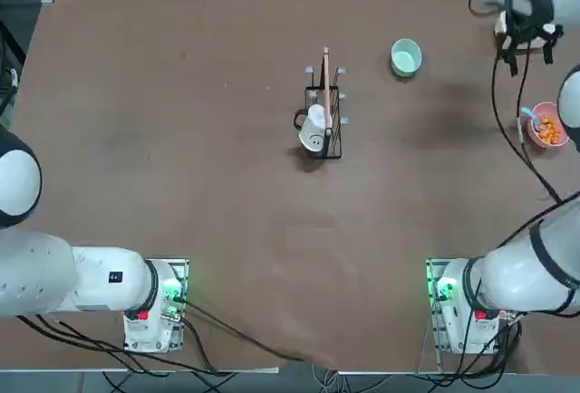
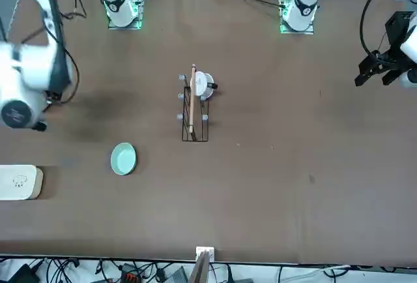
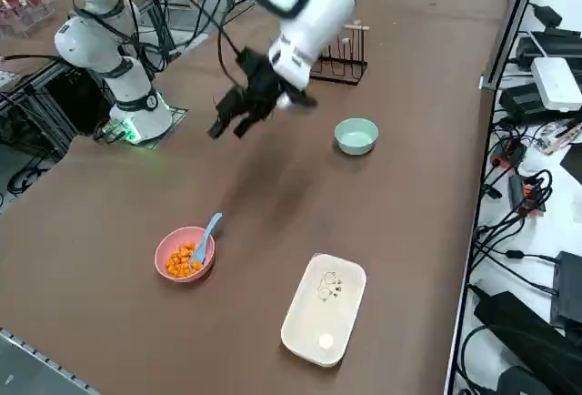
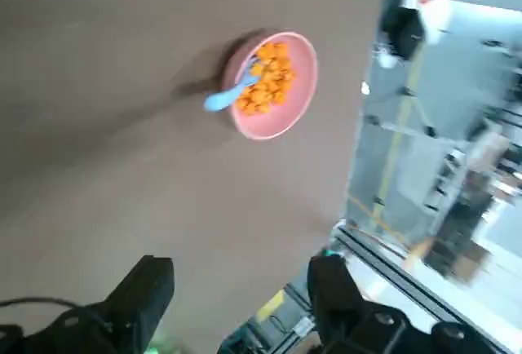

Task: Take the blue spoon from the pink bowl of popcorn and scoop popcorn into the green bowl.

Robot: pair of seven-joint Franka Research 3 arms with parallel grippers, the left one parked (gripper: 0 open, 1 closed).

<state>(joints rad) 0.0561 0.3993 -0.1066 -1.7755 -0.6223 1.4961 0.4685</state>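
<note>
Pink bowl (image 3: 185, 255): nearest the bench edge on the robot's right side, round, salmon; sits well apart from everything but the white box.
Popcorn (image 3: 185, 259): orange-yellow bits, all in the pink bowl as far as I can see; none spilled on the bench (image 3: 136, 204).
Blue spoon (image 3: 208, 234): bowl end in the popcorn, handle leaning out over the rim; nothing touching it.
White box (image 3: 324, 308): rounded-square lid, near the pink bowl; small drawing on top, too small to read, no brand legible.
Right gripper (image 3: 232, 115): up in the air between the two bowls, fingers spread wide, holding nothing; wrist cam looks down on the pink bowl.
Green bowl (image 3: 356, 136): mint, further in, looks empty inside.
Rack w/ mug (image 1: 322, 124): mid-bench, wire rack, white mug with a smiley face; not part of the job.
Progress: approx nil done. Spoon not grasped, no popcorn moved. Left: reach spoon, grip handle, scoop, carry to green bowl, tip.
</note>
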